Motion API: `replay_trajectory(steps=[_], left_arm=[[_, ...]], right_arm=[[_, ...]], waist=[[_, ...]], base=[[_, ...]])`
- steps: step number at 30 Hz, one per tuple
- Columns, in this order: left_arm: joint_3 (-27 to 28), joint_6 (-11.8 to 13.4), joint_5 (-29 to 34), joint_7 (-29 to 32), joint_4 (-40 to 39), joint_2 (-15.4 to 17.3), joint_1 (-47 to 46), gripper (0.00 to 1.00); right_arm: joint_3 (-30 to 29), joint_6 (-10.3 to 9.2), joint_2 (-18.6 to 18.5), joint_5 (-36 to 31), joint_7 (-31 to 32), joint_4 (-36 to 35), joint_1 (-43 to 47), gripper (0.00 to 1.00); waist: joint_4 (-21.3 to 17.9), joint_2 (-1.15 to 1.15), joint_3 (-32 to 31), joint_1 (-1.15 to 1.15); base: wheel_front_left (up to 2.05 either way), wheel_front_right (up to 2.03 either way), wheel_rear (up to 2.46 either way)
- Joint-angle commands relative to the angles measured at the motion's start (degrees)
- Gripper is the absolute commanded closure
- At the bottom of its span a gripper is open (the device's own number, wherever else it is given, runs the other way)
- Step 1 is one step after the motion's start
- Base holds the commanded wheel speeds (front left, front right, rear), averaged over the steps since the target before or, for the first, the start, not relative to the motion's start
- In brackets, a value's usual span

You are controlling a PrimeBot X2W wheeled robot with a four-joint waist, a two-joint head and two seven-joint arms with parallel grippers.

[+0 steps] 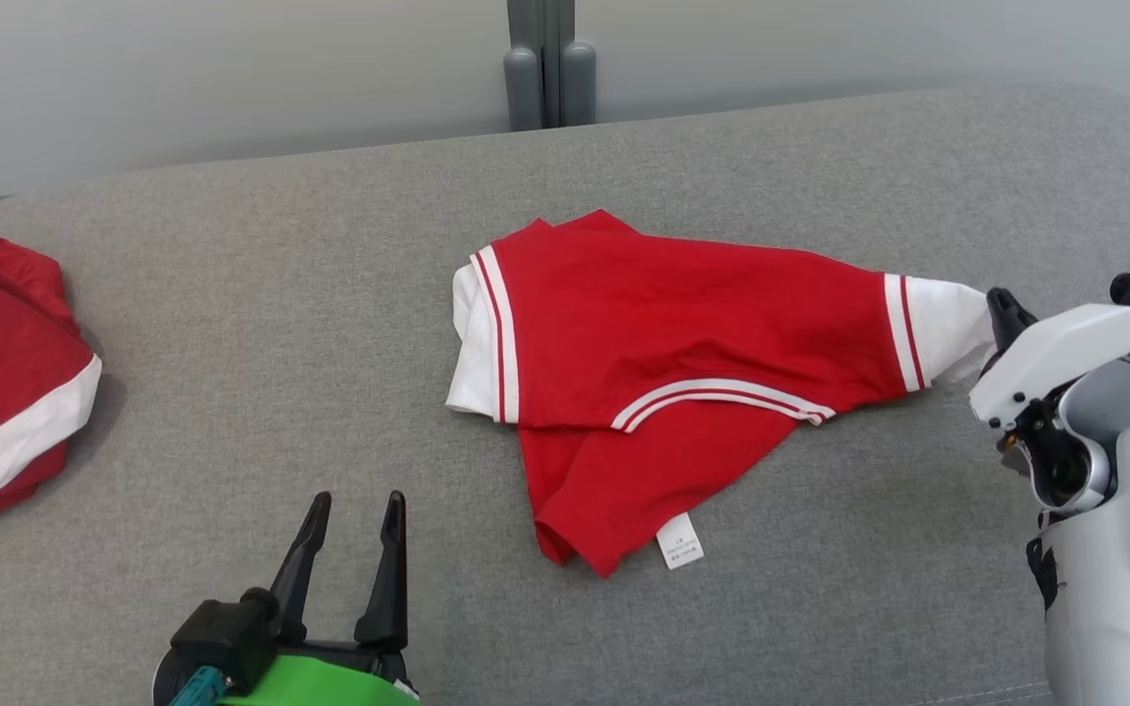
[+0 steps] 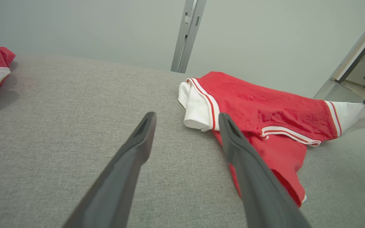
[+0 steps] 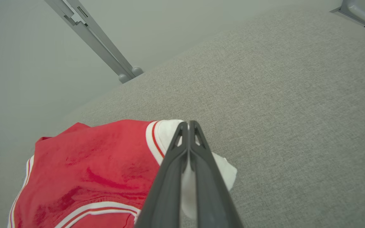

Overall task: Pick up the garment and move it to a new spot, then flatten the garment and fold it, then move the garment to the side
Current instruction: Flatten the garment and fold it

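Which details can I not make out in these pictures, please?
- The sleeve end of the garment in the right gripper: covered by its shut fingers, right wrist view.
- The text on the white label: too small, head view.
- The second red garment: cut off by the left edge, head view.

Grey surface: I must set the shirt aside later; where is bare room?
Widest bare stretch of the grey surface lies between the bundled red garment at left and the spread red shirt. A strip behind the shirt is free. Crowded at right, where the right pincer grips the sleeve.
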Motion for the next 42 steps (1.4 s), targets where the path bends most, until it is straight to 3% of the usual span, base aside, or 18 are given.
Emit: replay_trajectory(steps=[1, 8, 11, 17, 23, 26, 29, 33, 37, 42], left_arm=[[-0.1, -0.1, 0.7, 0.0, 0.3, 0.1, -0.9, 0.00], [-0.1, -0.1, 1.7, 0.0, 0.5, 0.1, -0.9, 0.00], [0.3, -0.1, 1.9, 0.0, 0.5, 0.1, -0.4, 0.00], [0.4, -0.1, 1.8, 0.0, 0.3, 0.1, 0.7, 0.00], [0.1, -0.1, 1.4, 0.0, -0.1, 0.1, 1.9, 0.00], [0.2, -0.1, 1.4, 0.0, -0.3, 0.1, 2.4, 0.00], [0.3, -0.1, 1.4, 0.0, -0.5, 0.1, 2.9, 0.00], [0.2, -0.1, 1.5, 0.0, -0.7, 0.1, 3.4, 0.00], [0.0, -0.1, 1.7, 0.0, -0.8, 0.1, 4.2, 0.00], [-0.2, -0.1, 1.8, 0.0, -0.9, 0.1, 5.5, 0.00]], right_arm=[[-0.4, 0.00, 0.0, -0.3, -1.7, 2.0, 0.4, 1.00], [-0.4, 0.00, -0.1, -2.6, -11.4, 11.9, -1.9, 0.97], [0.3, 0.00, -0.1, -5.7, -15.9, 13.2, -2.0, 0.00], [1.1, 0.00, -0.1, -16.2, -26.2, 10.6, 0.3, 0.00], [3.3, -0.01, -0.1, -20.1, -34.0, 3.5, 5.0, 0.00], [5.5, 0.00, 0.0, -21.0, -35.2, -2.8, 9.0, 0.00], [8.2, -0.01, -0.1, -21.2, -35.2, -14.4, 14.7, 0.00], [10.4, -0.04, -0.1, -21.5, -35.2, -24.6, 22.7, 0.00], [11.4, -0.04, 0.0, -20.6, -35.2, -29.2, 29.5, 0.00], [11.6, -0.05, -0.1, -21.0, -35.2, -30.0, 34.5, 0.00]], waist=[[-0.3, 0.00, 0.5, 0.00], [-0.3, 0.00, 0.8, 0.00], [-0.4, 0.00, 0.6, 0.00], [-0.8, 0.00, -0.2, 0.00], [-1.5, 0.00, -0.6, 0.00], [-1.8, 0.00, -0.8, 0.00], [-2.0, 0.00, -0.9, 0.00], [-2.0, 0.00, -1.4, 0.00], [-1.8, 0.00, -2.3, 0.00], [-1.9, 0.00, -3.3, 0.00]], base=[[0.00, 0.00, 0.00], [0.00, 0.00, 0.00], [0.00, 0.00, 0.00], [0.00, 0.00, 0.00], [0.00, 0.00, 0.00], [0.00, 0.00, 0.00], [0.00, 0.00, 0.00], [0.00, 0.00, 0.00], [0.00, 0.00, 0.00], [0.00, 0.00, 0.00]])
